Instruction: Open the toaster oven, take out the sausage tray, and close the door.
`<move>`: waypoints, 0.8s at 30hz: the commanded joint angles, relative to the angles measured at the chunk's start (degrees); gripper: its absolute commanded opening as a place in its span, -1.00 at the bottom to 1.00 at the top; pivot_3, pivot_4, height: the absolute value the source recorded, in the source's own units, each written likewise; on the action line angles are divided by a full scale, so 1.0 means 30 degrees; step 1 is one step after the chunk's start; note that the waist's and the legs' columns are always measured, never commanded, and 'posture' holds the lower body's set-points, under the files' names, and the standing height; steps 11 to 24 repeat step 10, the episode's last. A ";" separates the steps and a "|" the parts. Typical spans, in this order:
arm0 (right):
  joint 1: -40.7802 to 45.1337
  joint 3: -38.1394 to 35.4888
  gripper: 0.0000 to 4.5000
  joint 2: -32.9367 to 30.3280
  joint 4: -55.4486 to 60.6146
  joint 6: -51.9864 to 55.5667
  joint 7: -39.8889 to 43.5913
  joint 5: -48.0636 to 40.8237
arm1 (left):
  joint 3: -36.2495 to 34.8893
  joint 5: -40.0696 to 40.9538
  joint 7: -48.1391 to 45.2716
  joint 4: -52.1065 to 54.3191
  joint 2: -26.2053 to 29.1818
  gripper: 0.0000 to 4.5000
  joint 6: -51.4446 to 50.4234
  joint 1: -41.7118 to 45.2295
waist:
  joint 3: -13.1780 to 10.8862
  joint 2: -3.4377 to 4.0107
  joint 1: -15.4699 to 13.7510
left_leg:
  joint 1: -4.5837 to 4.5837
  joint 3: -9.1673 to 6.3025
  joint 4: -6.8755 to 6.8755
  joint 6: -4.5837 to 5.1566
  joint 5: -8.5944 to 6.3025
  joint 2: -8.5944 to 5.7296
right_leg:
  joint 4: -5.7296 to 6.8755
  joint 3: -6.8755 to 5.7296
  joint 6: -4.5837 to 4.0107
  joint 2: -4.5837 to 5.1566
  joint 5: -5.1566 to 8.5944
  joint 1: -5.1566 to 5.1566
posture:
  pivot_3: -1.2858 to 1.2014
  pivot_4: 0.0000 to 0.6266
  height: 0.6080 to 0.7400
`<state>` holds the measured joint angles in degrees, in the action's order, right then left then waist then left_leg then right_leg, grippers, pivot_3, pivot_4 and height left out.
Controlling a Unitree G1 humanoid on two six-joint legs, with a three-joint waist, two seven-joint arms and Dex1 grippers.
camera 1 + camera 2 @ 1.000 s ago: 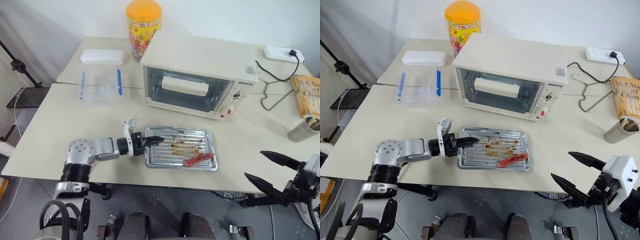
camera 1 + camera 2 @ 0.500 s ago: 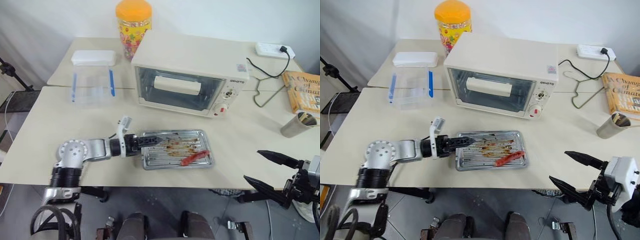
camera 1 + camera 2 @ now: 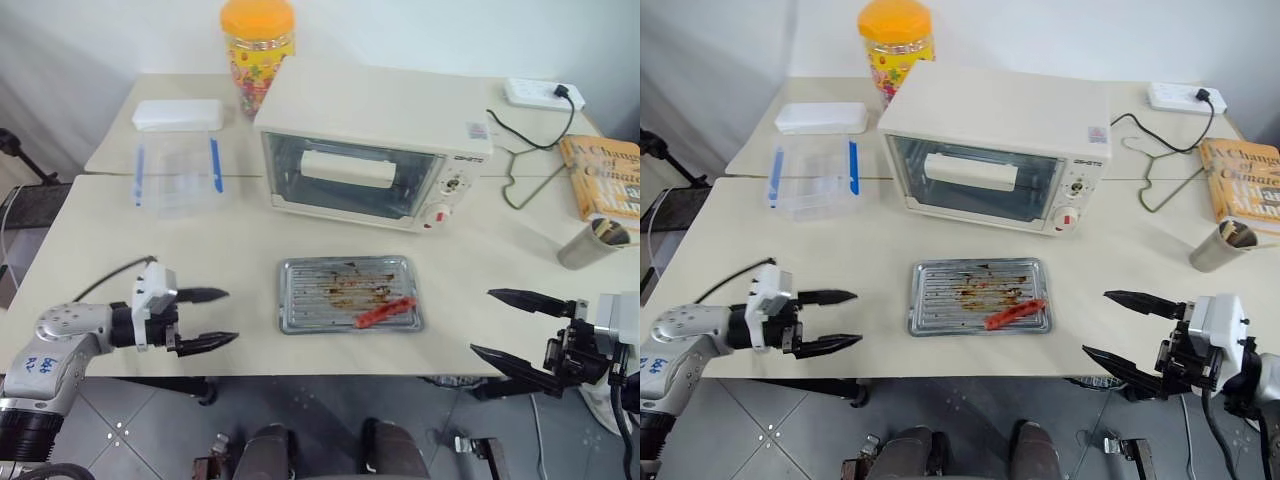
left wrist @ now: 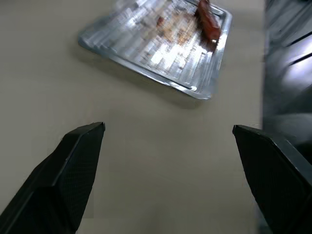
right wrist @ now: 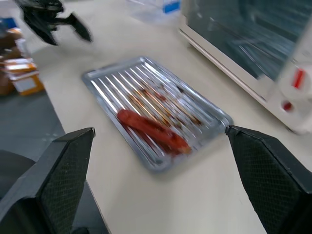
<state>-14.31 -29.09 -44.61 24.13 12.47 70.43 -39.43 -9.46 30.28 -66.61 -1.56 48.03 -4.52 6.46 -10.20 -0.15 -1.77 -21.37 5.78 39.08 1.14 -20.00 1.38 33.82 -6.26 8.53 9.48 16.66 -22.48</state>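
Observation:
The cream toaster oven (image 3: 372, 112) stands at the back of the table, its glass door (image 3: 345, 181) standing upright against the front with the bar handle (image 3: 345, 168) across it. In front of it the silver sausage tray (image 3: 330, 290) lies flat on the table, with the red sausage (image 3: 385, 312) at its near right corner. My left gripper (image 3: 228, 316) hovers open to the tray's left, well apart from it, holding nothing. My right gripper (image 3: 482, 321) is open and empty off the tray's right side, near the table's front edge. The left wrist view shows the tray (image 4: 156, 44) beyond the spread fingers.
A clear plastic box (image 3: 175, 165) with blue clips and an orange-lidded candy jar (image 3: 257, 50) stand at the back left. At the right are a power strip (image 3: 535, 93), a wire hanger (image 3: 525, 170), a book (image 3: 605, 175) and a metal cup (image 3: 590, 243).
My left gripper has let go of the tray's left edge, opened wide, rolled and drawn away to the left. The tray stays put. The right gripper has barely shifted.

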 commanded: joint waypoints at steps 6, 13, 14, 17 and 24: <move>0.1412 0.0606 1.00 -0.0516 -0.0942 -0.0395 0.0923 -0.0073 | -0.1690 0.0346 -0.0236 -0.0401 -0.0837 0.98 0.2118 0.2246 | 0.0003 -0.0017 0.0002 | 0.0000 0.0057 0.0006 0.0031 -0.0015 -0.0058 | 0.0014 -0.0013 0.0020 0.0000 -0.0012 -0.0006 | 0.03 -0.52 1.00; 0.1741 0.0891 1.00 -0.0409 -0.1036 -0.0396 0.0952 0.0079 | -0.1772 0.0770 -0.0939 0.0252 -0.0466 0.98 0.1019 0.1472 | 0.0003 -0.0017 0.0173 | 0.0013 0.0080 0.0004 0.0032 -0.0014 -0.0045 | 0.0025 -0.0075 0.0020 -0.0012 -0.0012 -0.0009 | 0.03 -0.52 1.00; 0.1741 0.0891 1.00 -0.0409 -0.1036 -0.0396 0.0952 0.0079 | -0.1772 0.0770 -0.0939 0.0252 -0.0466 0.98 0.1019 0.1472 | 0.0003 -0.0017 0.0173 | 0.0013 0.0080 0.0004 0.0032 -0.0014 -0.0045 | 0.0025 -0.0075 0.0020 -0.0012 -0.0012 -0.0009 | 0.03 -0.52 1.00; 0.1741 0.0891 1.00 -0.0409 -0.1036 -0.0396 0.0952 0.0079 | -0.1772 0.0770 -0.0939 0.0252 -0.0466 0.98 0.1019 0.1472 | 0.0003 -0.0017 0.0173 | 0.0013 0.0080 0.0004 0.0032 -0.0014 -0.0045 | 0.0025 -0.0075 0.0020 -0.0012 -0.0012 -0.0009 | 0.03 -0.52 1.00; 0.1741 0.0891 1.00 -0.0409 -0.1036 -0.0396 0.0952 0.0079 | -0.1772 0.0770 -0.0939 0.0252 -0.0466 0.98 0.1019 0.1472 | 0.0003 -0.0017 0.0173 | 0.0013 0.0080 0.0004 0.0032 -0.0014 -0.0045 | 0.0025 -0.0075 0.0020 -0.0012 -0.0012 -0.0009 | 0.03 -0.52 1.00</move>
